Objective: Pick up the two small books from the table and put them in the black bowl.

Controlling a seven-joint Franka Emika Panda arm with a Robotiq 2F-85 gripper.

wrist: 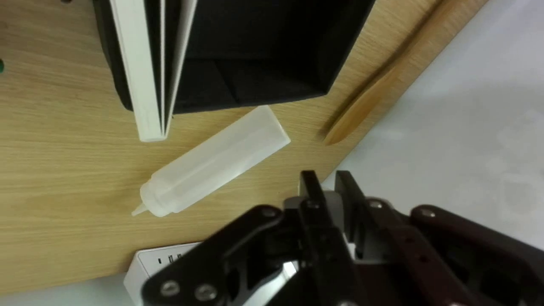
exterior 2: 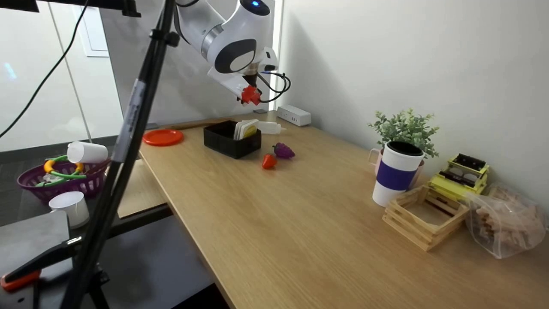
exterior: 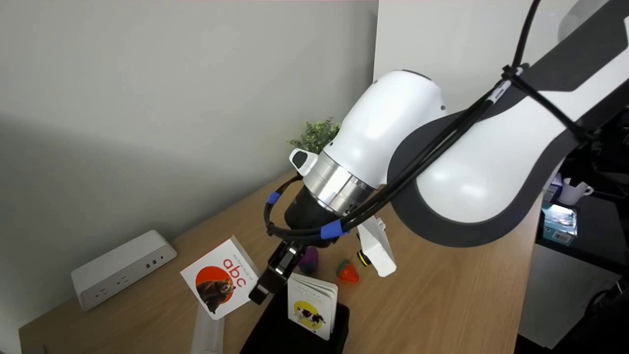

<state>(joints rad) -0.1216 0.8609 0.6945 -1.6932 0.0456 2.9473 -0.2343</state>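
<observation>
Progress looks about halfway: the cow board book (exterior: pixel 308 306) stands on edge inside the black rectangular bin (exterior 2: pixel 219 143), near the far end of the table (exterior 2: pixel 279 223) in an exterior view. What seems left is lowering the abc board book (exterior: pixel 221 279) in with it. The Robotiq gripper (wrist: pixel 327 176) has its fingers nearly together, apparently pinching that book by an edge, off the table and toward the corner with the white power strip (exterior: pixel 123 270). Its white cover carries red lettering and a brown bear on a red disc; the cow's has a yellow disc, leaves slightly splayed.
</observation>
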